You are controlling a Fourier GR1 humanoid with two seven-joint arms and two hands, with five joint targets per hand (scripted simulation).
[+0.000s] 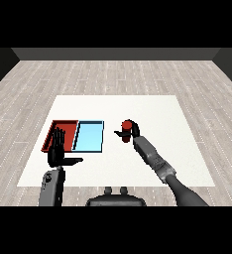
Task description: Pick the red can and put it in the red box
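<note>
The right hand (130, 131) is curling its fingers around the red can (126, 127), holding it upright over the white desk (138, 106), well right of the light blue tray (89, 137). The left hand (57, 149) is standing with straight fingers apart, its fingertips overlapping the red tray (63, 124).

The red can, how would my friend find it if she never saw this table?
Start at the big white table. A flat red tray and a flat light blue tray lie side by side at its left; look to the right of them, past a bare strip. There the robot's right hand curls round a small red cylinder-shaped can, the only red thing standing tall rather than flat.
</note>
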